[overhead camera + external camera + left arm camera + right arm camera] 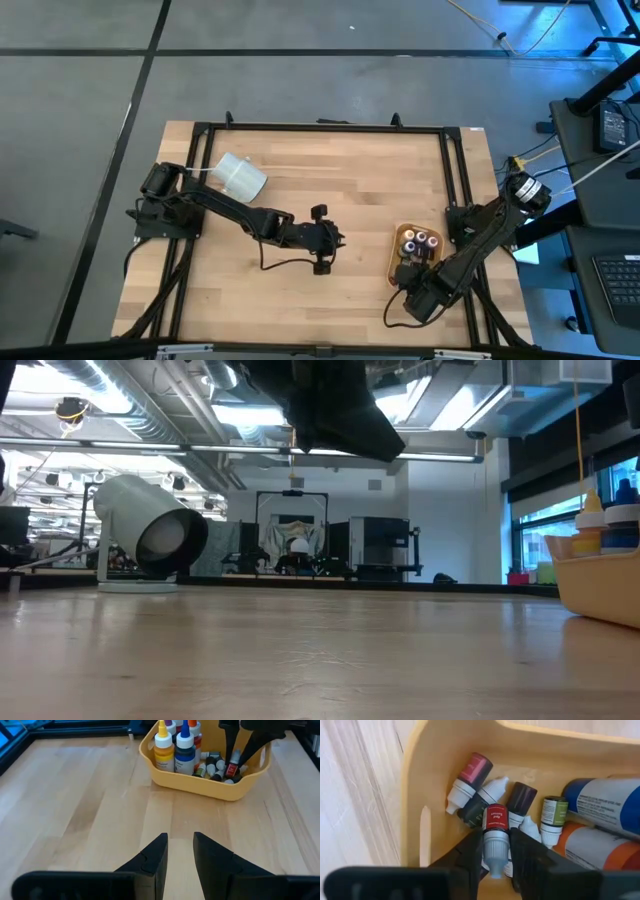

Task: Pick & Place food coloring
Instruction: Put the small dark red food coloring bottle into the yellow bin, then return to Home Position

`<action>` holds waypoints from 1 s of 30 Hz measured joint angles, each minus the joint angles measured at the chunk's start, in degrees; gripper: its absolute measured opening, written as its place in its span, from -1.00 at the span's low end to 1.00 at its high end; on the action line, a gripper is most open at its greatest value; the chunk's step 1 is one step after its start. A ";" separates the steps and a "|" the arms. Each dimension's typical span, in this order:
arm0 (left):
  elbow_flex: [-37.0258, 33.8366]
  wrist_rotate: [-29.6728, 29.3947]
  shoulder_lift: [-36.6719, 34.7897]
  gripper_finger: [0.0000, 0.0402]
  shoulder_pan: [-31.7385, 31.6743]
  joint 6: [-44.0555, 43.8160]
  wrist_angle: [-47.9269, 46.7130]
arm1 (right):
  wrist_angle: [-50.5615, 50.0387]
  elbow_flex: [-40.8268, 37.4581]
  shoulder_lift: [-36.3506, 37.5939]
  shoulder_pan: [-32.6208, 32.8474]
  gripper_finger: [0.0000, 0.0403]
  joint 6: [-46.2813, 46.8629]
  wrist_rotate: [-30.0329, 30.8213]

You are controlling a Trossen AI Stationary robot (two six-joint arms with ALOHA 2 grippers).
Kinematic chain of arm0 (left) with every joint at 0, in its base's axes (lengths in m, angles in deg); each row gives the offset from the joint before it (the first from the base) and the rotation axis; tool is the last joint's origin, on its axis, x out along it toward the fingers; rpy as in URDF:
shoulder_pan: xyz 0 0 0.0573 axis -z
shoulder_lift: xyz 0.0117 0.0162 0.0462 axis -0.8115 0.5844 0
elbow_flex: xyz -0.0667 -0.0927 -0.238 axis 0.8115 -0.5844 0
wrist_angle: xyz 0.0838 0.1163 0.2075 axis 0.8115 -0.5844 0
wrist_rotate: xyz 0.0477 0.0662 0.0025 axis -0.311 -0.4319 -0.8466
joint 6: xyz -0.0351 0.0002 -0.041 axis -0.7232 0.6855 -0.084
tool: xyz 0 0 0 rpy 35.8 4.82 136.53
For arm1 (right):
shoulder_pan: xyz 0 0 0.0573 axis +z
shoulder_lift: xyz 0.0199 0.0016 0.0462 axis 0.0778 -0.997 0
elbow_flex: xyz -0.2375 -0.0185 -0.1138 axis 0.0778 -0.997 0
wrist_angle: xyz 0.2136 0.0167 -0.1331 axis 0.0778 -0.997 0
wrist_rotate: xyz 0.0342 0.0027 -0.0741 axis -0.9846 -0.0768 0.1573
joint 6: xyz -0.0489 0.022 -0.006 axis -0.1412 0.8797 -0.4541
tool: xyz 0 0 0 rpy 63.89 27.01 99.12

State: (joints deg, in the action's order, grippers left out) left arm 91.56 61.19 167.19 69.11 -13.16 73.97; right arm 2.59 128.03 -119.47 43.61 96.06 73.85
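Note:
A tan tray (pixel 394 262) at the table's right holds several tiny food coloring bottles (pixel 470 777) lying on its floor, and larger yellow (pixel 164 747) and blue (pixel 185 750) dropper bottles standing at one end. My right gripper (pixel 496 837) reaches down into the tray (pixel 200 785), shut on a red-labelled food coloring bottle (pixel 495 822). My left gripper (pixel 180 837) hovers over the bare wood at mid-table (pixel 335 240), pointing toward the tray, open by a narrow gap with nothing between its fingers. My right gripper pinches the red-labelled bottle by its pale cap and neck (pixel 496 851) between its two fingers (pixel 227 745), coming from above and pointing down. The bottle stands roughly upright, cap up between the fingers, its red body (pixel 231 769) down among the other small bottles in the tray.
A white lamp-like cylinder (pixel 240 175) stands tilted on its base at the table's far left, its open end showing in the low view (pixel 150 535). Black frame rails run along the table's edges. Bare wood lies between the cylinder and the tray.

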 joint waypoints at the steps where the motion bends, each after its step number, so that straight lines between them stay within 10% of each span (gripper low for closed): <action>1: 0.00 0.19 0.00 -0.56 0.00 -0.06 0.00 | 0.00 0.00 0.00 0.00 -0.50 0.00 0.00; 14: -0.71 0.51 -7.47 -0.57 0.19 -0.19 -5.99 | -7.54 2.33 2.17 0.03 -0.39 -0.56 -0.34; 30: -32.78 -4.23 -38.65 -0.57 2.51 -3.23 5.76 | -10.22 1.38 17.93 -1.53 -0.41 -13.83 19.12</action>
State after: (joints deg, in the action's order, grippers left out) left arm 58.78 56.96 128.54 71.63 -16.39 79.73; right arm -7.63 129.40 -101.54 42.08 82.23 92.97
